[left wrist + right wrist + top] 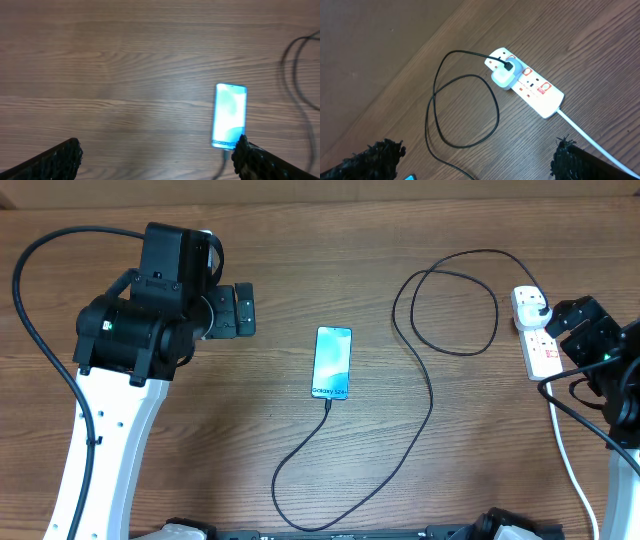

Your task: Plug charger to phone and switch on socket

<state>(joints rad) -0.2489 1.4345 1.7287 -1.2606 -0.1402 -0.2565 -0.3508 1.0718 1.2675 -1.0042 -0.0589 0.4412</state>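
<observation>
The right wrist view, unlike the left, shows the charger [501, 76] plugged into the white socket [542, 90] ahead of the open right gripper [477, 155]. The glowing teal phone [230, 116], cable attached, lies ahead-right of the open left gripper [157, 156].

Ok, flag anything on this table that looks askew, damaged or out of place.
Nothing stands out. The phone lies flat with its screen lit. The charger cable meets its lower end and runs in loose loops to the power strip, which also lies flat. No damage or spill shows.
</observation>
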